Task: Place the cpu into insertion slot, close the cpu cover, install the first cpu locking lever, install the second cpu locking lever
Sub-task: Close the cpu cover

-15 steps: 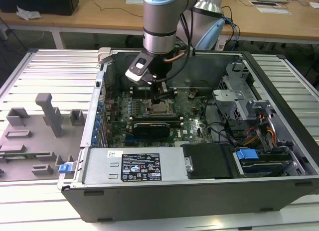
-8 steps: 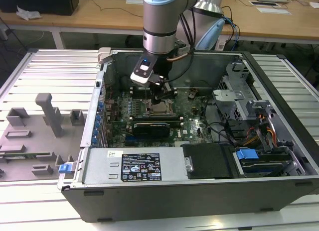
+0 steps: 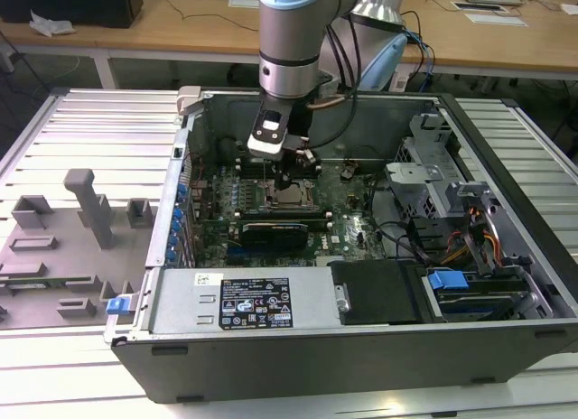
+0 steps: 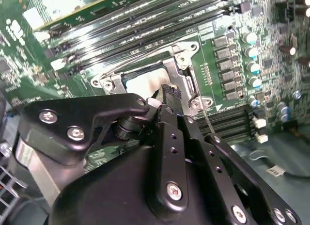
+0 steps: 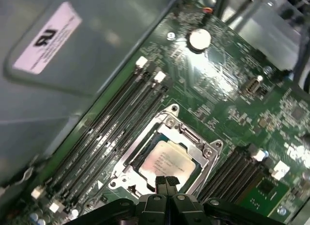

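The cpu lies flat in its socket on the green motherboard, its pale metal face showing through the window of the cpu cover. The silver cover frame lies down around the chip. My gripper hangs just above the socket's edge, its two black fingertips pressed together with nothing between them. In the second wrist view the gripper stands over the socket frame, and a thin metal lever sticks out beside it. In the exterior view the gripper hovers over the cpu inside the open case.
Memory slots run along one side of the socket and more along the other. A black card sits in front of the socket, a power supply nearer still. Drive bays and cables fill the exterior view's right. A grey fixture lies outside the case.
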`<state>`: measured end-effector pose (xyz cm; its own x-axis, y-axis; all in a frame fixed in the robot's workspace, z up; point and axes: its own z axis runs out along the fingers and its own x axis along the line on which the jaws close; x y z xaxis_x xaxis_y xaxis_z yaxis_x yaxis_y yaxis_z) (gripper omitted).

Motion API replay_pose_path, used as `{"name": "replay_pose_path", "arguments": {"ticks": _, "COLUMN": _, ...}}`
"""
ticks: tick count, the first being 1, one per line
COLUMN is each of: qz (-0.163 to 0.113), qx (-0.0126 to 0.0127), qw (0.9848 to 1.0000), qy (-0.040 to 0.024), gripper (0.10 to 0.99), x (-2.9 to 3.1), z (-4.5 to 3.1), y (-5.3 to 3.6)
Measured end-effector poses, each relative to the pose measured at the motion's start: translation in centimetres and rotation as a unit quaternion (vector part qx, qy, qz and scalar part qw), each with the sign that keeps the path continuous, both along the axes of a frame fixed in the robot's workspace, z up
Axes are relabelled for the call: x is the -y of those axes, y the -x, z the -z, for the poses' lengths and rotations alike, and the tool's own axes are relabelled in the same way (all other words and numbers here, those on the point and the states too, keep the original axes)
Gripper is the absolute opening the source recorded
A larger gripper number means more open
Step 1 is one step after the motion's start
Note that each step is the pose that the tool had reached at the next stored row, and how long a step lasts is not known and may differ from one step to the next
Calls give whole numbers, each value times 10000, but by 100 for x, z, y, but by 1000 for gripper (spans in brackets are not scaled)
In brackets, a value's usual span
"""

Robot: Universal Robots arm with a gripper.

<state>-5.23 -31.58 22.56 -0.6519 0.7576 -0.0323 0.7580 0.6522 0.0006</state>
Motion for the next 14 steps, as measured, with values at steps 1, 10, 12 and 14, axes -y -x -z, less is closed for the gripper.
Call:
{"name": "replay_pose_path", "arguments": {"ticks": 1, "qz": -92, "qx": 0, "qw": 10000, "qy": 1, "gripper": 106, "x": 0, "z": 0, "y": 0}}
{"name": "replay_pose_path", "arguments": {"ticks": 10, "qz": -1131, "qx": 0, "qw": 9936, "qy": 10, "gripper": 106, "x": 0, "z": 1, "y": 0}}
{"name": "replay_pose_path", "arguments": {"ticks": 12, "qz": -1326, "qx": 0, "qw": 9912, "qy": 11, "gripper": 106, "x": 0, "z": 1, "y": 0}}
{"name": "replay_pose_path", "arguments": {"ticks": 14, "qz": -1515, "qx": 0, "qw": 9885, "qy": 11, "gripper": 106, "x": 0, "z": 2, "y": 0}}
